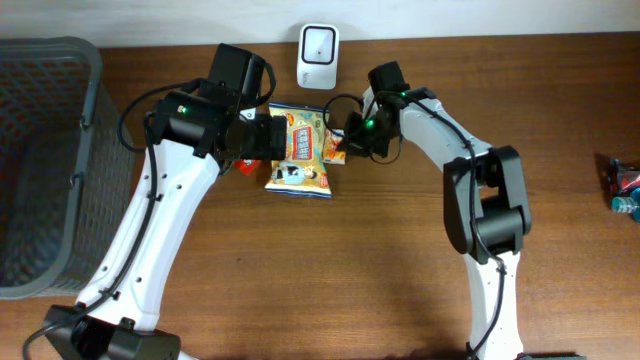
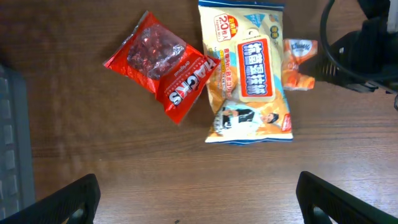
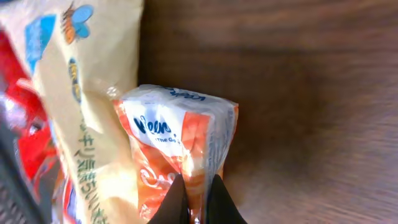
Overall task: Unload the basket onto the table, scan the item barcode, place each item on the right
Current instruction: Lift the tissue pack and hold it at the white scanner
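Pinching one end of a small orange-and-white tissue pack, the right gripper has its fingers pressed together on the wrapper's edge. So the grasp looks made, though I cannot tell whether the pack has left the wood. The pack sits at 3 o'clock of a yellow wet-wipes pouch, touching its side. A red candy bag lies at 9 o'clock of that pouch, just overlapping it.

The left gripper hangs above these packs with its fingers spread wide and nothing between them. The white barcode scanner stands at 12 o'clock on the table, a little beyond the pile, and a grey mesh basket fills the 9 o'clock edge.

By my reading, only the pick is done. Lifting the tissue pack, carrying it toward 12 o'clock, and turning its barcode to the scanner's face all remain. No barcode shows on the pack in these views.
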`<action>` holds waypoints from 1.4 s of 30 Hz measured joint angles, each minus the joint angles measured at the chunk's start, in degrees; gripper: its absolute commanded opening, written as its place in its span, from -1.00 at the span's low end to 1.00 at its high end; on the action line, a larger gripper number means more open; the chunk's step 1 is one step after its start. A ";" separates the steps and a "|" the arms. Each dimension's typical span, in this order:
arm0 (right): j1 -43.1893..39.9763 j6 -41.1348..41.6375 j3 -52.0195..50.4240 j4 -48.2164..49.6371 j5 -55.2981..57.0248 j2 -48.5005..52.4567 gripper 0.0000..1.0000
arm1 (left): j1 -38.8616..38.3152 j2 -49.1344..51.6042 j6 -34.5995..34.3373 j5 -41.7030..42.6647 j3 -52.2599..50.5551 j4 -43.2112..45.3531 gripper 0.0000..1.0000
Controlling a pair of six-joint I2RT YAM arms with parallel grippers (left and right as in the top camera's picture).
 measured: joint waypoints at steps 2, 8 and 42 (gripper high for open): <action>-1.11 -1.73 -0.31 -0.17 -3.87 0.28 -0.92 | 0.00 0.00 0.02 0.00 0.00 0.00 0.98; -9.68 -8.07 -0.52 1.46 -19.52 0.44 -0.92 | 0.00 0.00 0.02 0.00 0.00 0.00 0.98; -7.52 5.68 0.46 24.79 -38.47 0.70 -0.92 | 0.00 0.00 0.02 0.00 0.00 -0.02 0.99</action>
